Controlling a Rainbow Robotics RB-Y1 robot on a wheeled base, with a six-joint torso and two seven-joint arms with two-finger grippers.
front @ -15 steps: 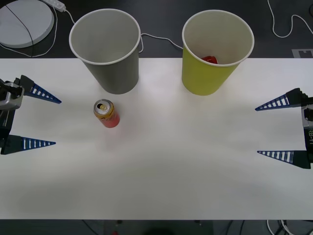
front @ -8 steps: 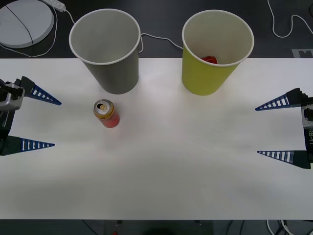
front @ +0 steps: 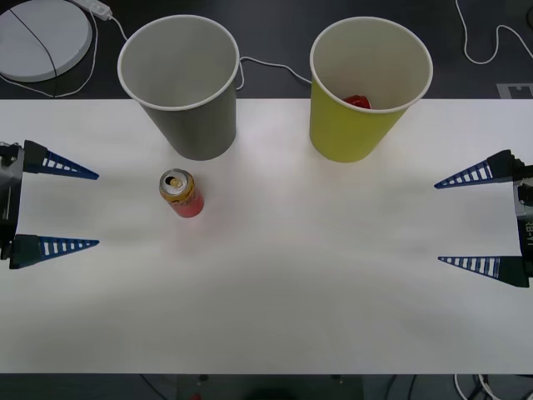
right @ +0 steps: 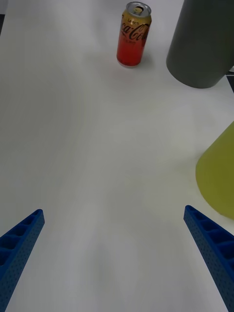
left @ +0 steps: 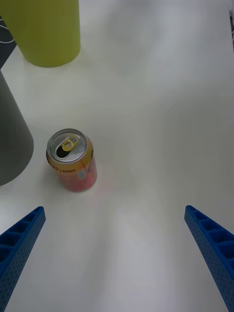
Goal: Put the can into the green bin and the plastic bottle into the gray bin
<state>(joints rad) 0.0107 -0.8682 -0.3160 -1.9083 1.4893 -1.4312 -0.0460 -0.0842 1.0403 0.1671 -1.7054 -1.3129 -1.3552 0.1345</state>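
The can [front: 181,193] stands upright on the white table [front: 291,300], just in front of the gray bin [front: 185,92]. To its right is the green bin [front: 366,92], with something small and red [front: 358,102] inside. The plastic bottle is out of view. My left gripper [front: 97,209] is open at the table's left edge, level with the can [left: 73,163] and a short way left of it. At the right edge my right gripper [front: 437,222] hangs open, far from the can [right: 133,34]. Nothing lies between the fingers of either gripper.
Both cups stand near the table's far edge. Behind it lie a white round disc [front: 42,33] and white cables [front: 266,67] on a dark floor. The wrist views show the gray bin [right: 202,44] and the green bin [left: 46,29] side by side.
My left gripper has turned slightly, so its two fingers now point straighter toward the can. The can, the cups and the right gripper have not moved.
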